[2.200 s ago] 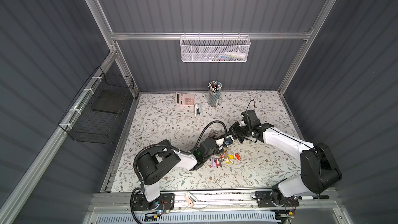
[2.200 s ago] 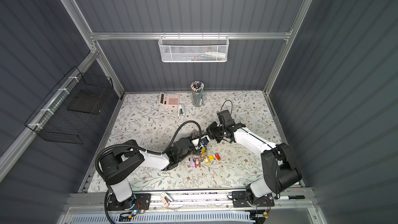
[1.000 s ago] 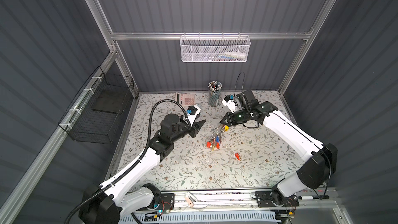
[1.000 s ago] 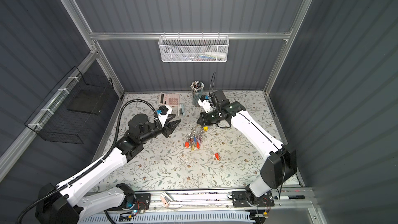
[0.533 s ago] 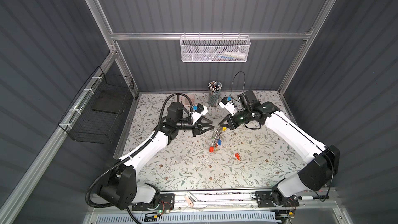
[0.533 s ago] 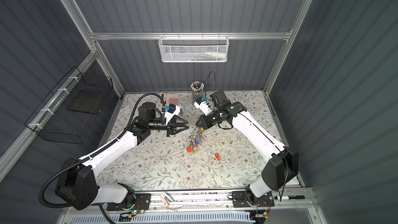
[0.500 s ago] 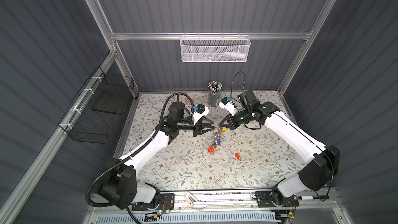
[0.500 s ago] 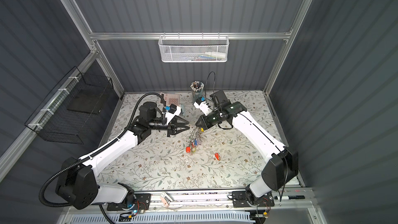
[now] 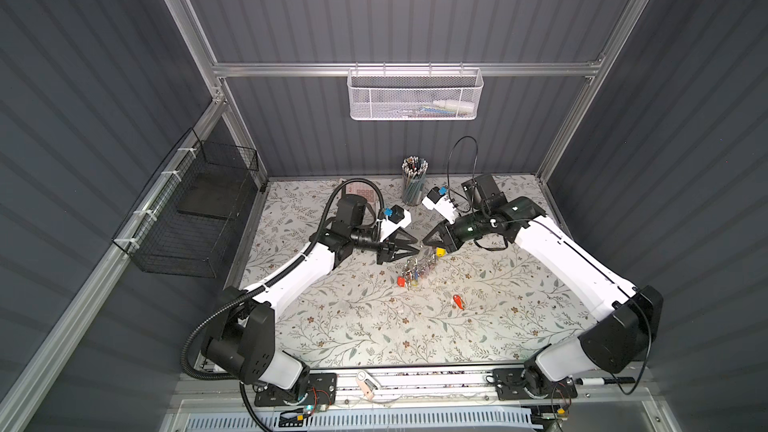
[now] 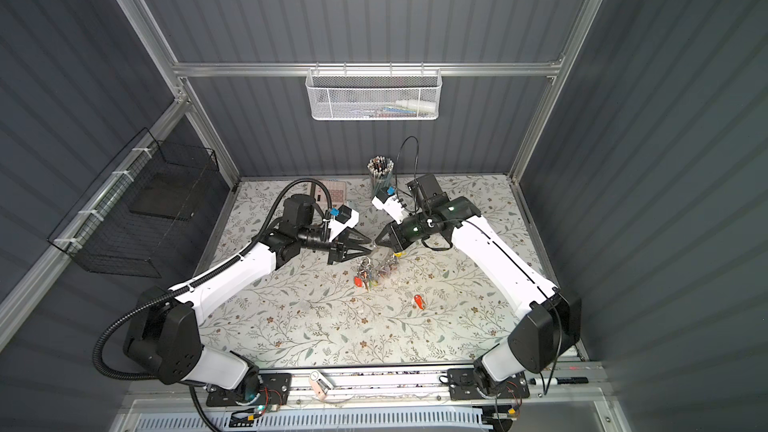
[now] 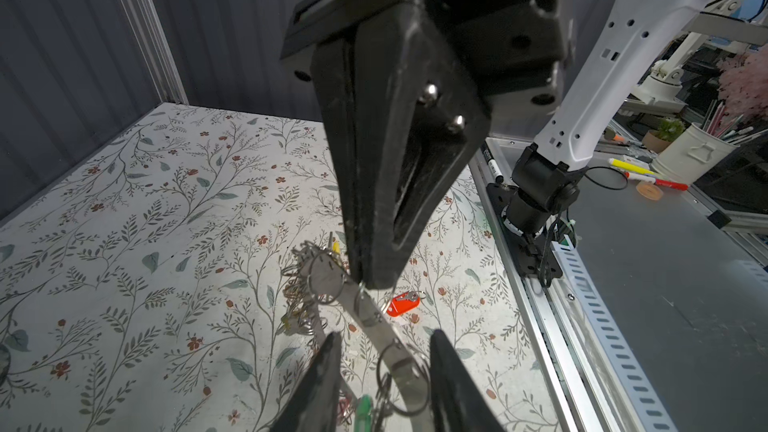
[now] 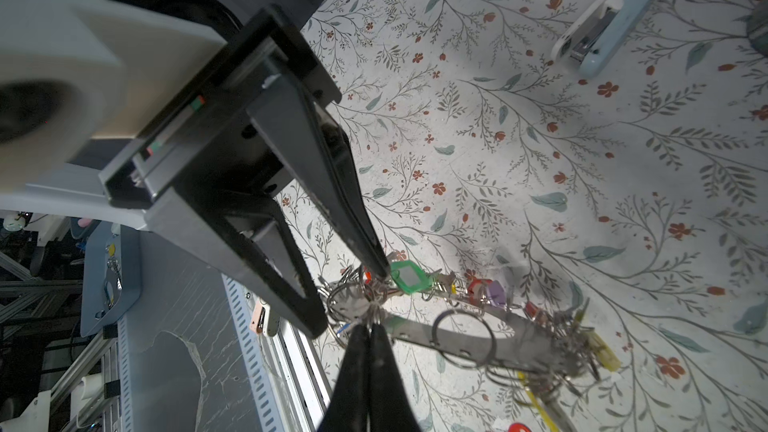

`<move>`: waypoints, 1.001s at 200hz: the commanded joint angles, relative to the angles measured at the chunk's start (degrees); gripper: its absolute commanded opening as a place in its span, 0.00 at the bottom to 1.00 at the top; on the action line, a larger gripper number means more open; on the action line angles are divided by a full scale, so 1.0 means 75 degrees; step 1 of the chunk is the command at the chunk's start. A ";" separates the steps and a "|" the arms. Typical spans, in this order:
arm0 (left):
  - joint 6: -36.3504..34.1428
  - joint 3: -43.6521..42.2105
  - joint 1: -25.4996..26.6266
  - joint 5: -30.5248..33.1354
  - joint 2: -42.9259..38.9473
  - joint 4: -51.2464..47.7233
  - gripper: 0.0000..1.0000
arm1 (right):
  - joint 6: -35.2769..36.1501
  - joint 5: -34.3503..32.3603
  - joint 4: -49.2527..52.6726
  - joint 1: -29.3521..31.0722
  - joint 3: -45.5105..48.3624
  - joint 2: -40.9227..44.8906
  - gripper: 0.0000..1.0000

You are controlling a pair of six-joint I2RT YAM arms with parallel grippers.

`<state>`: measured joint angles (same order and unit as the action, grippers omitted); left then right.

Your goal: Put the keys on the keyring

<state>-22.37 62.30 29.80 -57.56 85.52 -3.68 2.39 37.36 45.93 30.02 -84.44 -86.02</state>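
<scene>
The keyring (image 12: pixel 419 333) hangs above the middle of the table (image 9: pixel 353 326). It is a flat grey band, and my right pincer (image 12: pixel 370 326) grips it at the rim with its fingers pressed tight on the metal. The keys (image 9: pixel 415 272) dangle from it in a bunch on their little rings. Among them I see a green tag (image 12: pixel 405 276), a lilac tag (image 12: pixel 494 290) and a yellow tag (image 12: pixel 598 351). I cannot tell whether the lowest tags touch the cloth. One red-tagged key (image 9: pixel 458 302) lies alone on the table, well apart from the bunch, nearer the front edge on my right side.

My left pincer (image 11: pixel 384 351) stands partly open with one finger on each side of the keyring's band. A gap shows on both sides, so it grips nothing. My two forearms reach in from either side, and the pincer tips nearly meet nose to nose above the bunch.

At the back wall stands a pencil cup (image 9: pixel 414 184). Beside it a calculator (image 9: pixel 365 193) is half hidden behind my left arm, and a stapler (image 12: pixel 606 22) lies nearby on the cloth.
</scene>
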 commanded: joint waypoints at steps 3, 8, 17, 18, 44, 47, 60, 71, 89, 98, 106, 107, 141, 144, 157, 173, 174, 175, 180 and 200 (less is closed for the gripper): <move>-0.0263 0.0327 -0.0013 -0.0159 0.0128 -0.0230 0.36 | 0.0161 0.0387 -0.0104 0.0049 -0.0049 0.0206 0.00; -0.0263 0.0361 -0.0013 -0.0171 0.0146 -0.0224 0.36 | 0.0194 0.0418 -0.0092 0.0049 -0.0043 0.0204 0.00; -0.0257 0.0388 -0.0013 -0.0207 0.0182 -0.0212 0.36 | 0.0225 0.0472 -0.0078 0.0046 -0.0038 0.0203 0.00; -0.0260 0.0394 -0.0013 -0.0209 0.0185 -0.0206 0.36 | 0.0228 0.0475 -0.0078 0.0043 -0.0038 0.0205 0.00; -0.0318 0.0454 -0.0037 -0.0280 0.0197 -0.0142 0.35 | 0.0299 0.0539 -0.0060 0.0056 0.0006 0.0250 0.00; -0.0321 0.0458 -0.0036 -0.0300 0.0195 -0.0145 0.35 | 0.0307 0.0548 -0.0062 0.0061 0.0009 0.0248 0.00; -0.0391 0.0530 -0.0036 -0.0315 0.0240 -0.0226 0.34 | 0.0327 0.0616 -0.0060 0.0064 0.0031 0.0290 0.00; -0.0536 0.0652 -0.0039 -0.0394 0.0323 -0.0448 0.33 | 0.0337 0.0649 -0.0095 0.0068 0.0055 0.0326 0.00; -0.0757 0.0877 -0.0036 -0.0559 0.0488 -0.0873 0.26 | 0.0344 0.0652 -0.0116 0.0068 0.0091 0.0362 0.00; -0.0802 0.0927 -0.0036 -0.0608 0.0524 -0.0968 0.24 | 0.0359 0.0674 -0.0117 0.0064 0.0103 0.0354 0.00; -0.0803 0.0949 -0.0036 -0.0630 0.0549 -0.0971 0.23 | 0.0353 0.0677 -0.0119 0.0073 0.0103 0.0353 0.00; -0.0803 0.0950 -0.0036 -0.0638 0.0556 -0.0972 0.23 | 0.0357 0.0678 -0.0122 0.0068 0.0103 0.0356 0.00; -0.0878 0.1052 -0.0036 -0.0705 0.0609 -0.1180 0.15 | 0.0384 0.0680 -0.0122 0.0064 0.0114 0.0389 0.00; -0.0892 0.1064 -0.0042 -0.0722 0.0610 -0.1194 0.15 | 0.0391 0.0689 -0.0115 0.0068 0.0115 0.0393 0.00; -0.0918 0.1078 -0.0036 -0.0733 0.0611 -0.1251 0.12 | 0.0403 0.0690 -0.0115 0.0072 0.0108 0.0407 0.00; -0.0920 0.1114 -0.0042 -0.0736 0.0622 -0.1307 0.09 | 0.0420 0.0706 -0.0090 0.0075 0.0126 0.0395 0.00; -0.0920 0.1114 -0.0045 -0.0737 0.0627 -0.1310 0.08 | 0.0425 0.0704 -0.0095 0.0069 0.0126 0.0395 0.00; -0.0925 0.1114 -0.0040 -0.0738 0.0630 -0.1318 0.08 | 0.0428 0.0709 -0.0092 0.0072 0.0126 0.0389 0.00; -0.0919 0.1132 -0.0037 -0.0744 0.0633 -0.1335 0.08 | 0.0437 0.0719 -0.0089 0.0073 0.0129 0.0395 0.00; -0.0902 0.1214 -0.0036 -0.0820 0.0630 -0.1413 0.01 | 0.0484 0.0750 -0.0045 0.0069 0.0138 0.0384 0.00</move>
<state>-27.97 69.38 29.80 -62.08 89.65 -11.84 5.21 39.97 46.04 30.37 -83.57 -84.95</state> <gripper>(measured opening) 0.050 0.044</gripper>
